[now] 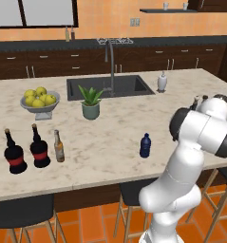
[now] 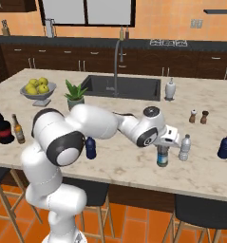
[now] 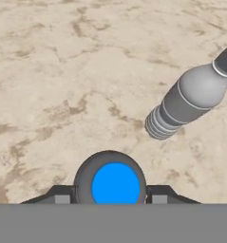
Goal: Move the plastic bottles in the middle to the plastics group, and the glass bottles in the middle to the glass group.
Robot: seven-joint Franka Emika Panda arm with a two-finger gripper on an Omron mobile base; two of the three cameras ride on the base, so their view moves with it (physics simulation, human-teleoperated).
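Plastic bottle [image 3: 115,182], upright and cap-on to the hand view, sits clamped between the fingers [image 3: 62,195]; pale plastics group bottle [image 3: 188,97] stands at 2 o'clock.

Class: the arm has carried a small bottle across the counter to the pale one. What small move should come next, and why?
Probably open the gripper and let go. It grips the clear bottle with blue label from above, and that bottle appears to stand upright on the counter, close beside the pale plastic bottle it belongs with, not touching it.
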